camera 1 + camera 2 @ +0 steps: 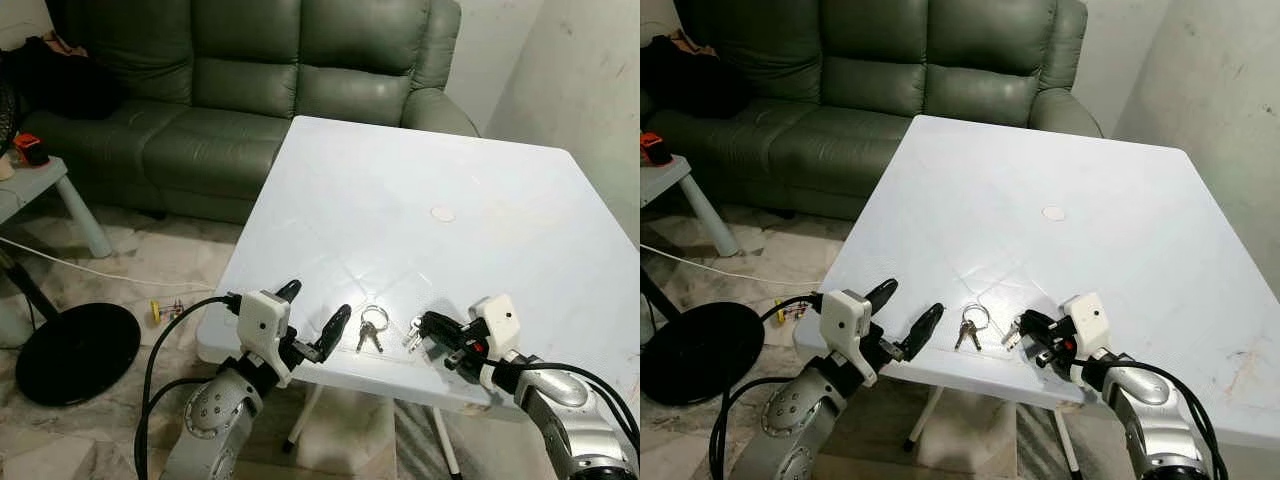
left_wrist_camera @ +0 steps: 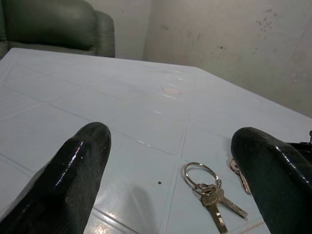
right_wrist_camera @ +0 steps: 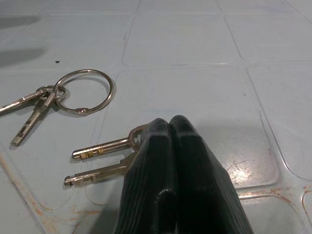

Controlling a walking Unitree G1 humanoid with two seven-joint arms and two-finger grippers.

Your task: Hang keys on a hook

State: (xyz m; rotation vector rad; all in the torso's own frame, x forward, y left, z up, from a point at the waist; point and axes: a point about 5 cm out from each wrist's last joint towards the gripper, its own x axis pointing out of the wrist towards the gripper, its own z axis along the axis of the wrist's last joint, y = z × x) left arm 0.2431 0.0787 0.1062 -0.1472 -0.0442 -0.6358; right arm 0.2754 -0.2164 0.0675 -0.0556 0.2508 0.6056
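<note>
Right gripper [image 3: 170,127] jaws pinched on two brass keys [image 3: 100,161] at lower centre; shallow grip, likely to slip off white plastic desk [image 1: 420,190]

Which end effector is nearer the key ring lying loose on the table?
Roughly equal, right slightly nearer. The left end effector sits open just to the robot's left of the loose key ring; the right end effector is to its right, shut on a second key set.

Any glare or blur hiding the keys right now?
Head views: sharp, soft sheen on the table, ringed keys clear. Left wrist view: fingers and keys sharp. Right wrist view: right gripper shut on second key set, in focus, its ring hidden.
</note>
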